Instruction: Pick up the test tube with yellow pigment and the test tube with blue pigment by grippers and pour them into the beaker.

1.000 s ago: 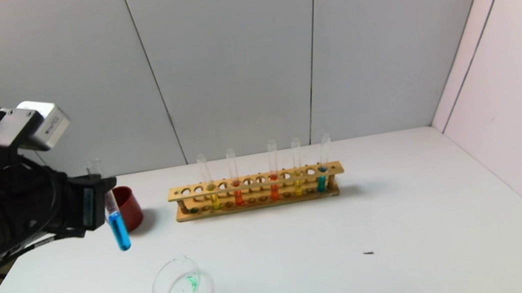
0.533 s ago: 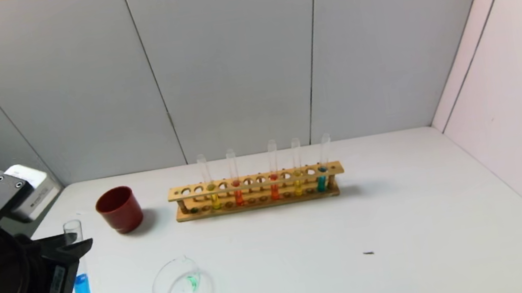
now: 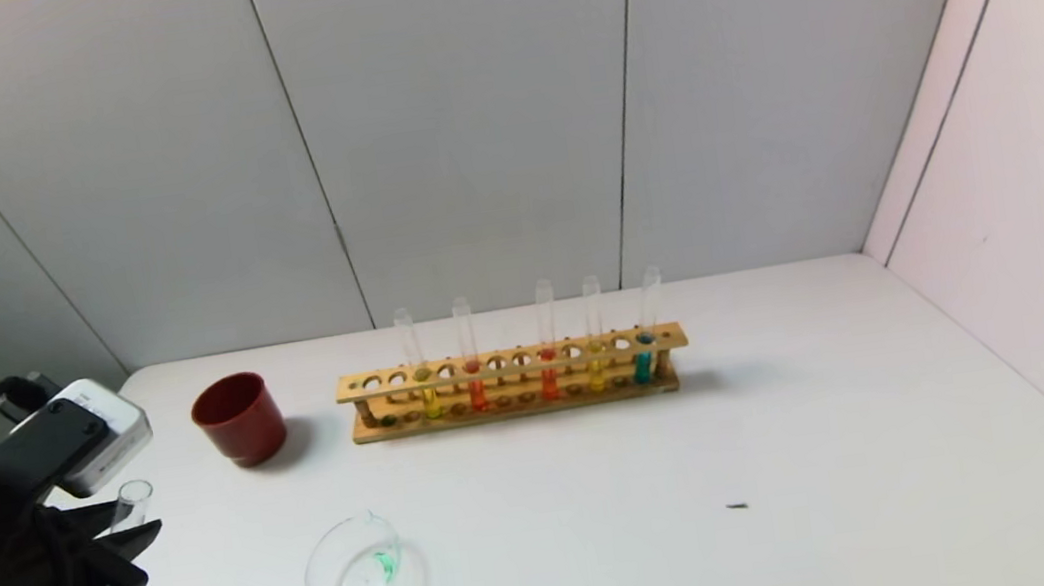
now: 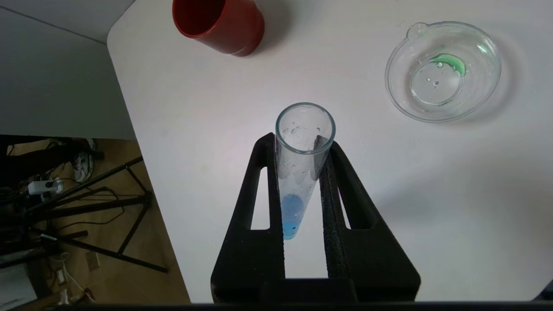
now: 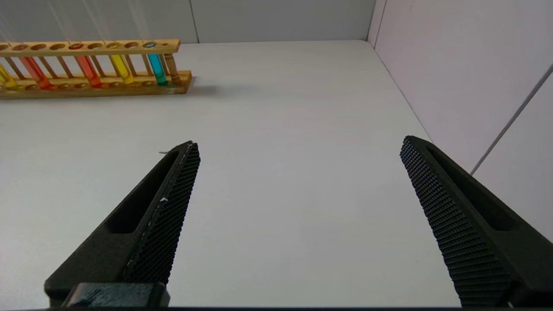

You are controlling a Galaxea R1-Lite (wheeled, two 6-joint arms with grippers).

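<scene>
Left gripper (image 4: 302, 144) raised at the table's (image 3: 806, 457) left edge, clamping the blue tube (image 4: 300, 172) upright (mouth up), near the beaker (image 4: 443, 71). Right gripper (image 5: 298, 160) spread wide, holding nothing.

a lab bench: wooden test-tube rack (image 3: 514, 382), glass beaker (image 3: 365, 576), grey partition panels (image 3: 459, 120)
</scene>
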